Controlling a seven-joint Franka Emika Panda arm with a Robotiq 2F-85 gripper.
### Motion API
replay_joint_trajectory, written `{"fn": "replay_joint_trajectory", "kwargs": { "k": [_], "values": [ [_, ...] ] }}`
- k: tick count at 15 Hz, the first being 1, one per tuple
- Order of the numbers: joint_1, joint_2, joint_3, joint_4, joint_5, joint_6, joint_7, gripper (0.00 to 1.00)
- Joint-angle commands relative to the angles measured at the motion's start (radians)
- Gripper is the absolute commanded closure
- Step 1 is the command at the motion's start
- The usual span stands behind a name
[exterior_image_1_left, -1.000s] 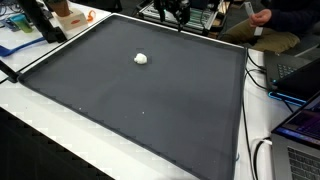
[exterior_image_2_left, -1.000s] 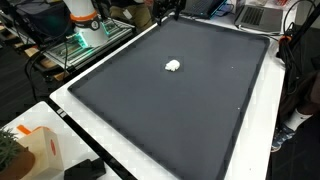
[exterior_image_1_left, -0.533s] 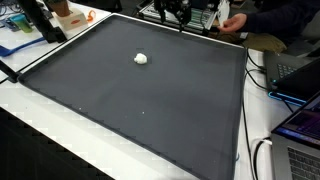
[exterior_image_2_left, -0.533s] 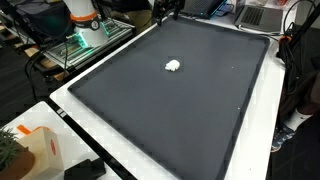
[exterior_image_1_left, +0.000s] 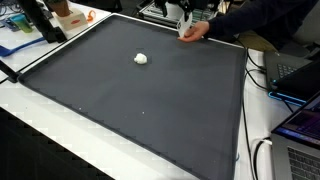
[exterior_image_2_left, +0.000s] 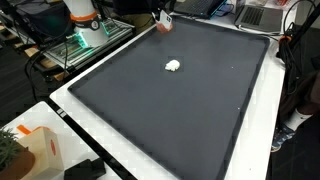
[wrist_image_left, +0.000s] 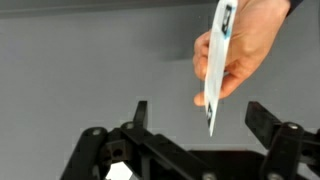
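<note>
Large dark grey mat (exterior_image_1_left: 150, 110) spread flat over a white table (exterior_image_2_left: 120, 140), filling most of both exterior views; plain grey backdrop in the wrist view. Even, soft indoor light, no hard shadows. Along one side of the table, open laptops (exterior_image_1_left: 298, 125) with lit screens and a loose cable (exterior_image_1_left: 262, 155) trailing down. At a near corner, an orange-and-white box (exterior_image_2_left: 40, 148) just beside a small green plant (exterior_image_2_left: 8, 150). Beyond the far edge, a dark rack (exterior_image_2_left: 50, 60) with green-lit equipment (exterior_image_2_left: 85, 42). Cluttered lab benches behind.
</note>
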Motion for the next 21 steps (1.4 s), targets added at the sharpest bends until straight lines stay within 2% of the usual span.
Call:
{"fn": "replay_joint_trajectory", "kwargs": {
  "k": [1,2,3,5,9,14,21],
  "values": [
    [-0.022,-0.043,-0.006,-0.008,0.034,-0.057,-0.065,0.0],
    [-0.026,-0.043,-0.008,-0.003,0.036,-0.07,-0.075,0.04],
    [-0.03,-0.042,-0.01,0.001,0.038,-0.076,-0.083,0.23],
    [-0.037,-0.039,-0.015,0.007,0.04,-0.088,-0.095,0.3],
    [-0.049,-0.034,-0.02,0.011,0.038,-0.099,-0.105,0.63],
    [-0.054,-0.031,-0.023,0.013,0.033,-0.102,-0.105,0.99],
    [-0.061,-0.043,-0.027,-0.004,0.033,-0.084,-0.11,0.97]
  ]
}}
